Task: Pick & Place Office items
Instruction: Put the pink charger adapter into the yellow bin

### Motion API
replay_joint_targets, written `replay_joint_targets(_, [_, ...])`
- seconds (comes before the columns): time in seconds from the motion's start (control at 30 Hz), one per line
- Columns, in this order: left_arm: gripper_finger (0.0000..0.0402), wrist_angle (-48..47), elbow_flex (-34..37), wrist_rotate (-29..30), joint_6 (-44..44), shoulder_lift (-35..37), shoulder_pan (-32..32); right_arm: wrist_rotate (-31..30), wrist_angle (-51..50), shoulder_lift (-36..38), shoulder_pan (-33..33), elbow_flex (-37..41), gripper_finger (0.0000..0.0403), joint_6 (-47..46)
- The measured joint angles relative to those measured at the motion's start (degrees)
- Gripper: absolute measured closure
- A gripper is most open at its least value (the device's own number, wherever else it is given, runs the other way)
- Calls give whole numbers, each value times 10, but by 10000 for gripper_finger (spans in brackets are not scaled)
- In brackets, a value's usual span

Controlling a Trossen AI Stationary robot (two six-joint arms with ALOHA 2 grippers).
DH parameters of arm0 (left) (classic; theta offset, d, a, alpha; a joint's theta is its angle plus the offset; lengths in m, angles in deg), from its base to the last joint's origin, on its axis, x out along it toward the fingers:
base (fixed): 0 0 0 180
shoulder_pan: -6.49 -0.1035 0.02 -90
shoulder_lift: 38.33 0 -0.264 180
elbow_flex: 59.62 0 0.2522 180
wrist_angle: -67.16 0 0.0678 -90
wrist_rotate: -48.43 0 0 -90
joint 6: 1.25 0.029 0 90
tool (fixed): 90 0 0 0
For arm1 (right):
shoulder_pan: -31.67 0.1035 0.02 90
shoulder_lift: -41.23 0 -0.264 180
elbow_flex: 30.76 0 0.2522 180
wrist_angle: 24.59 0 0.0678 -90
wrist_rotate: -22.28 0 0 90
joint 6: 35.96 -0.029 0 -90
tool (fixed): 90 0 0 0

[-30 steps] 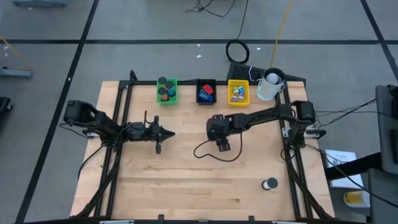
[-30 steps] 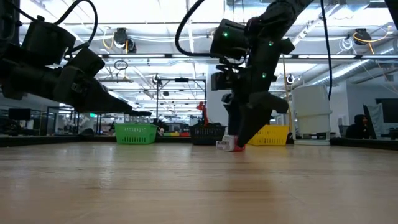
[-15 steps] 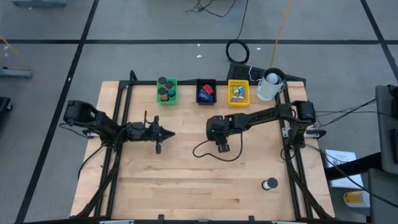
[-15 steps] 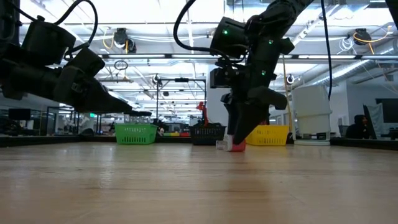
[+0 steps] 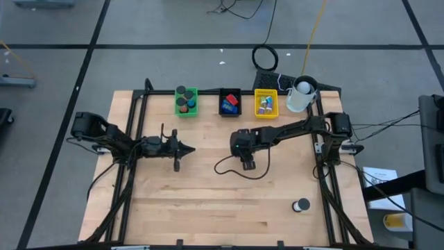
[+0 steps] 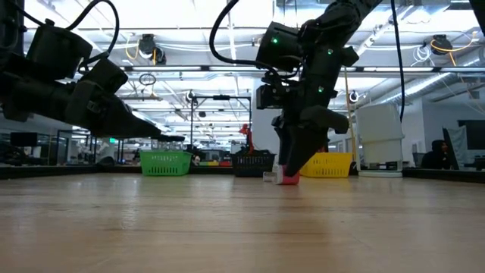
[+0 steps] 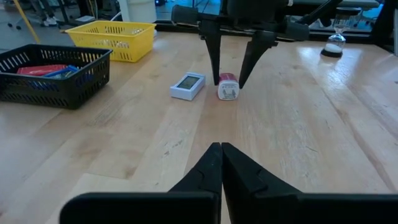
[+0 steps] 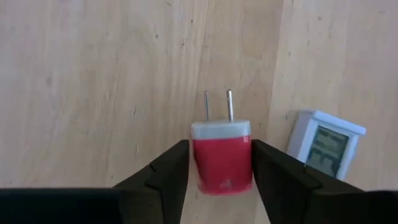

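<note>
the wooden desk (image 5: 208,208) carries three trays along its far edge: a green tray (image 5: 186,101), a black tray (image 5: 229,102) and a yellow tray (image 5: 266,103), with a white cup (image 5: 299,96) by the far right corner. the right gripper (image 8: 219,163) stands near the desk's middle, its jaws pinching a red plug adapter (image 8: 222,157) that sits on the wood, prongs pointing away. a small white digital display (image 7: 188,86) lies just beside it. the left gripper (image 7: 221,163) waits over the left half, jaws pressed together. a small dark round item (image 5: 301,205) lies near the front right corner.
</note>
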Motion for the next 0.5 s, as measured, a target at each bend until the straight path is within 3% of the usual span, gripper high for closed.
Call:
replay_joint_targets(0.33, [372,0,0,0,-1,0,0,0,5,-17,0,0,265,-2])
replay_joint_targets(0.5, [371,0,0,0,-2,0,0,-2,-1,23,1,1,267,-36])
